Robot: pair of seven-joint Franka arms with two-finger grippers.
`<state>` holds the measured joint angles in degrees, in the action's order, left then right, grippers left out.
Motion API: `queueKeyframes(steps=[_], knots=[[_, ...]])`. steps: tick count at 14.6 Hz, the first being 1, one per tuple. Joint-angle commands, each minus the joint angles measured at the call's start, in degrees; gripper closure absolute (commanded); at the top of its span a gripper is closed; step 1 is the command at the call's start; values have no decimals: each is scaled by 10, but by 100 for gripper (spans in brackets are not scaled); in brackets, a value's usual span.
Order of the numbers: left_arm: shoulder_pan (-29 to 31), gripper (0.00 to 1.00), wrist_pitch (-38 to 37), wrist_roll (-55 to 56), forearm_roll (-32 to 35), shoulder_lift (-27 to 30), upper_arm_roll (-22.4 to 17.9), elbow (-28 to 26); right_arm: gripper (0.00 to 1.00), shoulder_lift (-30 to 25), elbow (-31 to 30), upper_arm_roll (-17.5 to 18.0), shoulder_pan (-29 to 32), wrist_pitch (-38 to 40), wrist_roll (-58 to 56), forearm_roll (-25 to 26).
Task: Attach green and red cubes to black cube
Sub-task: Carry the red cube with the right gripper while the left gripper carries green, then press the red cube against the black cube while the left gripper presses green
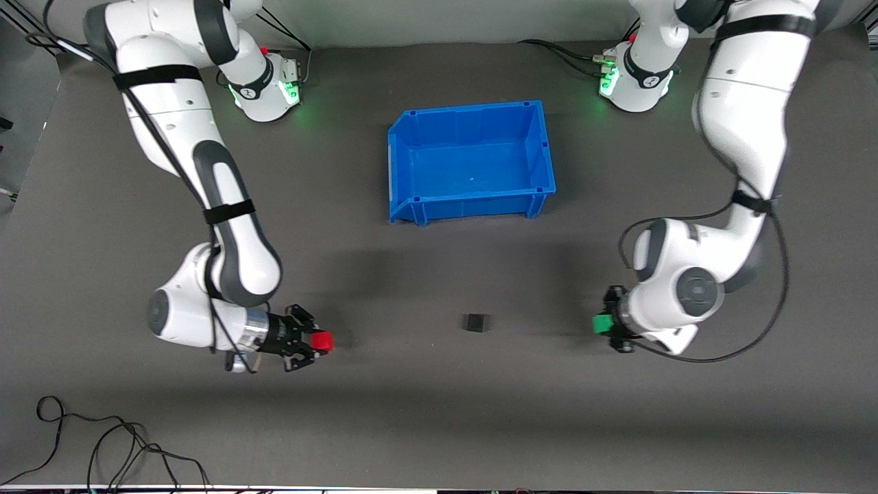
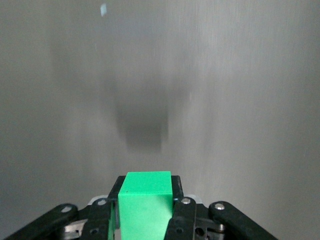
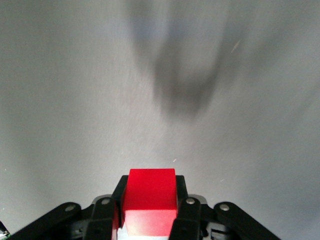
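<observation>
Both arms are loaded and facing off across the black cube (image 1: 475, 322)! It sits alone on the table (image 1: 439, 425), nearer the front camera than the blue bin (image 1: 470, 163), and everything turns on that spot. The right gripper (image 1: 317, 341) is clamped on the red cube (image 1: 322, 341), toward the right arm's end of the table from the black cube, fingers pointing mostly down at the table. The left gripper (image 1: 606, 323) is clamped on the green cube (image 1: 602, 323), toward the left arm's end, aimed almost straight down. So the black cube lies on the line between the two, with the left gripper looking slightly nearer to it.

Both forearms are laid low and level, wrists turned so the grippers point down toward the table. In the wrist views the green cube (image 2: 146, 202) and red cube (image 3: 149, 197) each sit squarely between dark fingers, front faces exposed. The call from here: each arm wants a straight push inward along that shared line, faces kept square, so the coloured cubes meet opposite sides of the black one.
</observation>
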<state>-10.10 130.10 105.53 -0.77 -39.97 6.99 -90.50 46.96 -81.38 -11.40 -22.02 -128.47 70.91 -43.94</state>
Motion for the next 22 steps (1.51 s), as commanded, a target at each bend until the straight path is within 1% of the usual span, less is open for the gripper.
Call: queueKeyframes(steps=[1,3,5,8,11,13,20,22], knots=[[-42,100,-11,17,2,-19,-9,38,100,60,80,-6,-40,-27,76,-11],[-61,100,-2,41,3,-37,-9,64,100,79,100,-6,-65,-63,114,-11],[-77,100,0,42,2,-59,-9,96,100,85,105,-6,-88,-81,142,-11],[-86,100,7,35,2,-72,-8,110,100,106,121,-5,-129,-125,188,-11],[-110,100,86,49,-5,-118,-8,132,100,129,155,-6,-163,-130,223,-7],[-112,100,83,91,-5,-137,-8,161,100,137,165,-6,-180,-138,240,-6],[-141,100,95,131,-6,-139,-7,165,100,139,161,-6,-204,-142,254,-2],[-142,100,96,143,-6,-142,-7,165,100,146,161,-6,-204,-143,255,9]])
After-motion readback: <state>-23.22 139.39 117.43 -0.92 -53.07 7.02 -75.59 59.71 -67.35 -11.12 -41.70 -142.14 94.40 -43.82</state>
